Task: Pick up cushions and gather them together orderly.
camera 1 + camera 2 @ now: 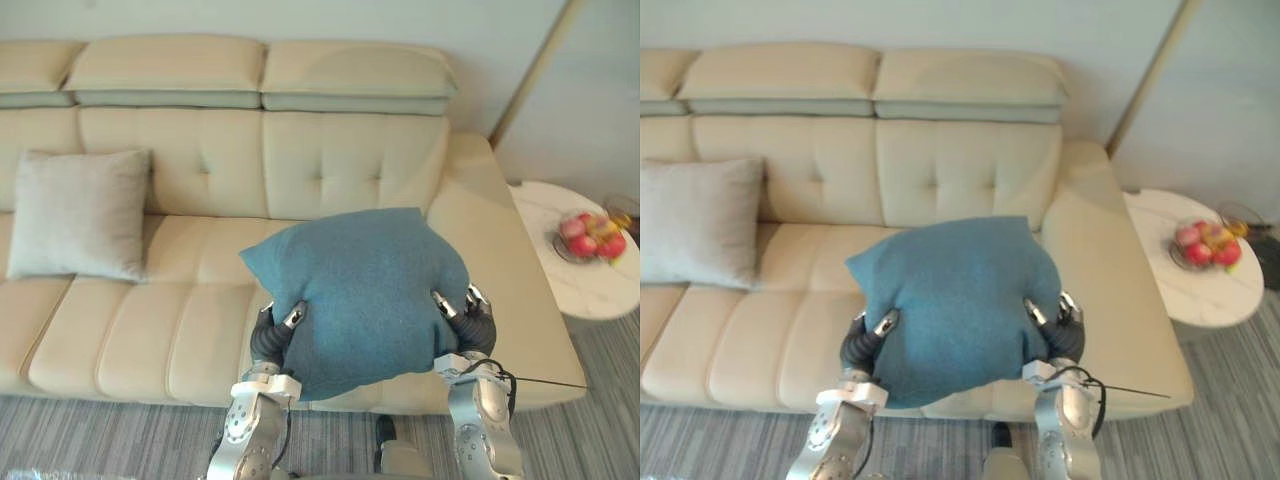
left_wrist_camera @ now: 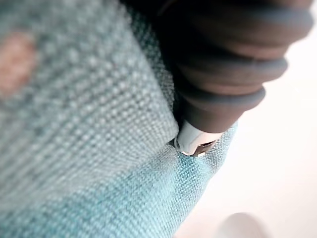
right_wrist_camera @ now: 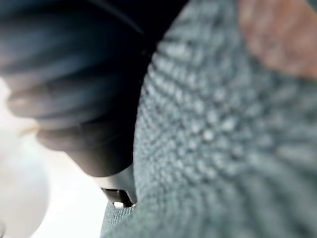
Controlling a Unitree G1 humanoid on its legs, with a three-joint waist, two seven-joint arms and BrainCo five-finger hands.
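A blue cushion (image 1: 365, 290) is held up over the front of the cream sofa (image 1: 150, 340), clamped from both sides. The left robot hand (image 1: 275, 333) and the right robot hand (image 1: 470, 320) are each curled round an edge, silver tips pressed into the fabric. A grey cushion (image 1: 80, 212) is propped against the backrest, well apart to the left.

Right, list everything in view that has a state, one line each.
blue cushion: held up over the front edge of the sofa, gripped at both sides.
left hand: fingers shut on the blue cushion's left side.
right hand: fingers shut on its right side.
grey cushion: upright, leaning on the sofa's backrest, untouched.
fruit bowl: holds fruit, standing on the side table.
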